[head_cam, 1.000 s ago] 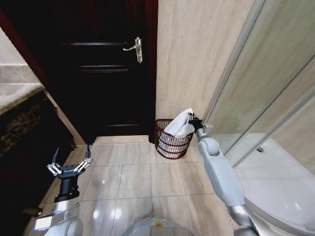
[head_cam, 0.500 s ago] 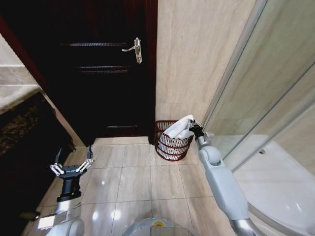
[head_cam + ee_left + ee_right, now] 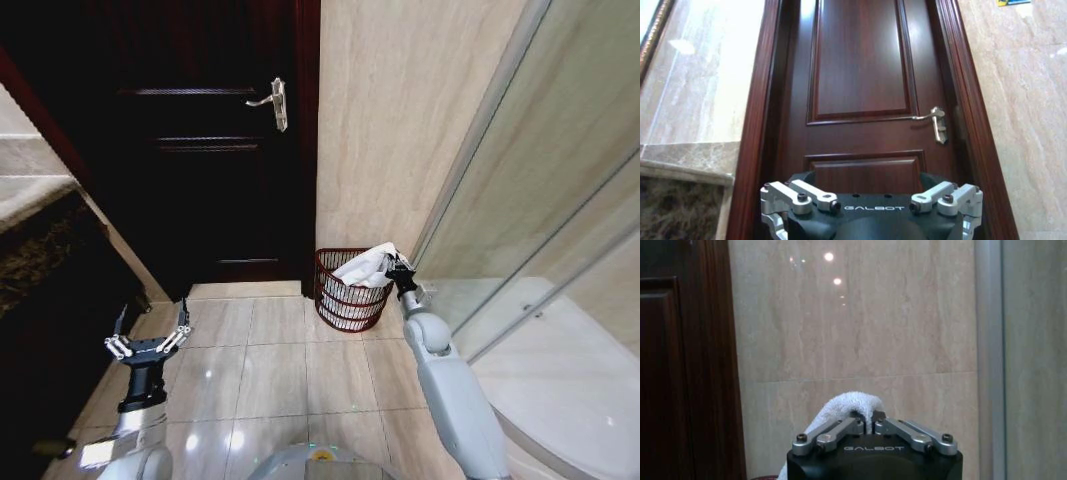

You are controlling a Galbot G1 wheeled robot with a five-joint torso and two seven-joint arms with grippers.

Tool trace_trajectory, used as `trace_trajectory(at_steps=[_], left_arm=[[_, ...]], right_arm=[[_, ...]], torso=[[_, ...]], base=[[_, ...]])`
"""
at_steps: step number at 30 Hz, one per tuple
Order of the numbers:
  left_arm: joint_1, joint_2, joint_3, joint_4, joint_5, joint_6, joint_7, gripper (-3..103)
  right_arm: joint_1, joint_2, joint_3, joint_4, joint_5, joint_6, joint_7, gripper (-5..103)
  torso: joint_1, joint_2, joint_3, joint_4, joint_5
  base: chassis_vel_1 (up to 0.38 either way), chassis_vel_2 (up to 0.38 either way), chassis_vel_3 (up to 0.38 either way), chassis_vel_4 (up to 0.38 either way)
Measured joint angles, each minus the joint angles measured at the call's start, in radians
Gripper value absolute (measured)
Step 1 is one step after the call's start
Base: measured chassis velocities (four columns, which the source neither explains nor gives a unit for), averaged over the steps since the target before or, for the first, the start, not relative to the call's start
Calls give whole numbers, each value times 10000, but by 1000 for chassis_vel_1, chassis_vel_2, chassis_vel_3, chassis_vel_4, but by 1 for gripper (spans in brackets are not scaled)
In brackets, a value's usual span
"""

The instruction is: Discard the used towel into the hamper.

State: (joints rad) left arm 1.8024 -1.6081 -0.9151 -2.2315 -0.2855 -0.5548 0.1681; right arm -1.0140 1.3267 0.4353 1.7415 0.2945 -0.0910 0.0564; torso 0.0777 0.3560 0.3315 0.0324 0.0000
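Head view: hamper (image 3: 349, 291) on tiled floor (image 3: 280, 365), in corner where dark door (image 3: 200, 140) meets beige marble wall (image 3: 400, 120), just beside glass shower panel (image 3: 560, 170). Dark reddish-brown openwork ribs, tapering to base. White towel (image 3: 366, 266) draped over hamper's rim on side nearest shower, part inside the basket, part bunched above it. Right pincer (image 3: 399, 268) at towel's upper edge, above hamper's rim, arm stretched forward from lower right. Left pincer (image 3: 148, 335) low at left over floor tiles, well apart from hamper, fingers spread wide, nothing between them.

Right wrist view: right pincer (image 3: 867, 421) fingers pressed together on fold of towel (image 3: 843, 410), white terry bulging up past fingertips. Marble wall (image 3: 853, 325) behind, door frame at one edge, shower panel frame at other.

Left wrist view: left pincer (image 3: 870, 200) knuckles splayed to both sides, facing door (image 3: 860, 85) with metal lever handle (image 3: 933, 120); marble wall to either side of frame.
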Motion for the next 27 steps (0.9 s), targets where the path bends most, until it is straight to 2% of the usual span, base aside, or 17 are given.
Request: trace_trajectory(at_steps=[27], left_arm=[[77,0,142,-168,171,-38,43,100]], right_arm=[[-1095,8,512,1030,104,355,-120,3]], torso=[[0,1,0,1,0]], base=[[-32,34,35,-41]])
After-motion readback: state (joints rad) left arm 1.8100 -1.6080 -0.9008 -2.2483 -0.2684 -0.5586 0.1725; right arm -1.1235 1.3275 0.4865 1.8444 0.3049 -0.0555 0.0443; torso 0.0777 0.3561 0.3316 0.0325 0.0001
